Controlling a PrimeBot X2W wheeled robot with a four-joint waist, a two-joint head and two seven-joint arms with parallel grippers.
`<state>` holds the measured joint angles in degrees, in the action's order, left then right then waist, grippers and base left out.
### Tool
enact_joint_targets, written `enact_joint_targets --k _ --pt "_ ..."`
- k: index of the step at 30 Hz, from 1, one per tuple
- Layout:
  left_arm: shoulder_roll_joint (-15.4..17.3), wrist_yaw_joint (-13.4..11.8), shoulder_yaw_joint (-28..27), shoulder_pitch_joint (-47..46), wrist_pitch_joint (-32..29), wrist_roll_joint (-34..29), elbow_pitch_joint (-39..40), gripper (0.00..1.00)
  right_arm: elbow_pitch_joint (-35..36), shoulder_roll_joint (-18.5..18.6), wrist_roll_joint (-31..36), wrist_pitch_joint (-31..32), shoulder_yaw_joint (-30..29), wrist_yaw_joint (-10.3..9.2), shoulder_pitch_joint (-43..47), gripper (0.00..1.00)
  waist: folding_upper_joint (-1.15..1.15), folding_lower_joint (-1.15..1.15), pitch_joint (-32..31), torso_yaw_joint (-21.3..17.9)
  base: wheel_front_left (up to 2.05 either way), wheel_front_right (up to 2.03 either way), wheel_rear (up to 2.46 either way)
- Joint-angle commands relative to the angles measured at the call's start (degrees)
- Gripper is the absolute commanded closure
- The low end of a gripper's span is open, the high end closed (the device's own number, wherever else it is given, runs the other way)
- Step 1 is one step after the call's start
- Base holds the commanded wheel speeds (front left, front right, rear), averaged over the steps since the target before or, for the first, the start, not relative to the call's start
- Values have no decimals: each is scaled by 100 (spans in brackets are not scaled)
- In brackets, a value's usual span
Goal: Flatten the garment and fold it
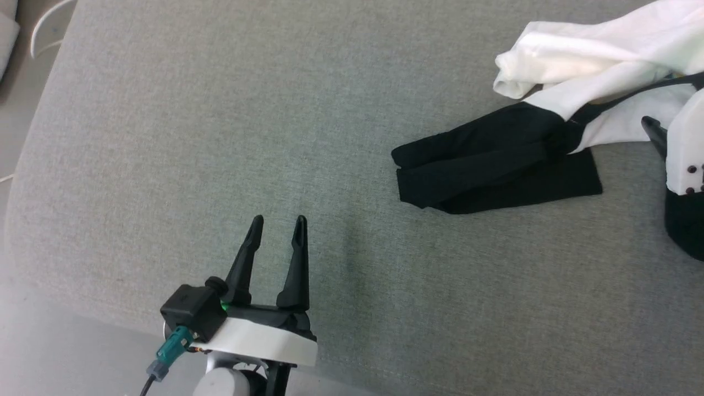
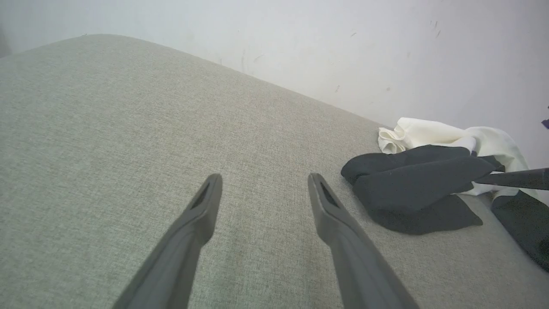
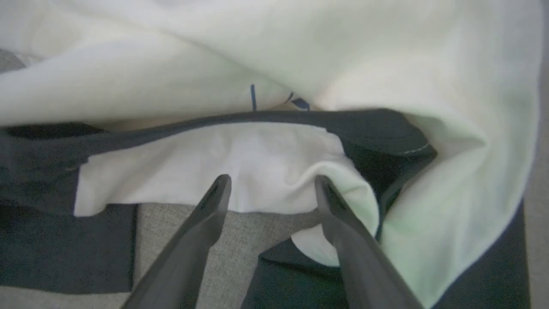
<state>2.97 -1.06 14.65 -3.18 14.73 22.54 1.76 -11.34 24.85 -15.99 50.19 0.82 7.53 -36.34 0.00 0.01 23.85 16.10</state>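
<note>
Both sets of jaws stand wide, with nothing between them. The left gripper hangs over bare table, well apart from the shirt. The right gripper is down at the shirt itself, its fingers aimed at a white flap just under a black band, likely the collar. I cannot tell whether the tips touch the cloth.

The shirt lies in a rumpled heap toward the right side of the table. The white body is bunched and rolled over on itself, and one black sleeve trails out toward the left, creased double. As I judge it, no part of the job is done: nothing is spread flat and no fold has been made. The body has to be opened out, both sleeves drawn clear and the wrinkles pulled smooth before any folding can start.
</note>
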Motion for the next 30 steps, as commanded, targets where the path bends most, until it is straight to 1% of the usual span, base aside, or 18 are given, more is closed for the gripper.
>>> enact_joint_targets --k 1,3,4,5,6,7,16,20,23,26,30 --pt "-9 23 12 -86 27 49 9 0 -56 -30 58 -33 26 -4 -81 0 0 -1 98 89 0 0 0" --pt "-9 22 25 -116 27 64 -2 0 -204 -41 116 -42 91 -4 -139 1 0 -1 130 122 0 0 0" --pt "-9 19 30 -124 27 74 -10 0 -272 -48 131 -51 106 -4 -164 42 0 -1 138 134 0 0 0" --pt "-9 17 34 -130 27 82 -19 0 -329 -51 146 -72 109 -4 -187 61 0 -1 143 145 0 0 0" --pt "-9 15 35 -133 27 88 -28 0 -364 -46 160 -110 132 -4 -209 85 0 -1 143 153 0 0 0" --pt "-9 12 33 -135 27 94 -37 0 -402 -43 167 -151 140 -4 -228 100 0 -1 138 156 0 0 0" --pt "-9 -2 -2 -117 27 123 -89 0 -467 20 93 -462 225 -4 -391 100 0 -1 -25 24 0 0 0" --pt "-9 -22 -17 -71 27 109 -113 0 -287 -53 -117 -638 337 -4 -425 100 0 -1 -194 -82 0 0 0" --pt "-9 -20 -85 -3 27 56 -139 0 13 -62 -319 -721 457 -4 -378 100 0 -1 -360 -193 0 0 0" --pt "-9 -8 -160 96 27 2 -144 0 485 -6 -472 -801 624 -4 -137 100 0 -1 -555 -318 0 0 0" --pt "-9 -16 -221 250 27 -25 -128 0 1341 -32 -590 -915 767 -4 735 100 0 -1 -809 -491 0 0 0"
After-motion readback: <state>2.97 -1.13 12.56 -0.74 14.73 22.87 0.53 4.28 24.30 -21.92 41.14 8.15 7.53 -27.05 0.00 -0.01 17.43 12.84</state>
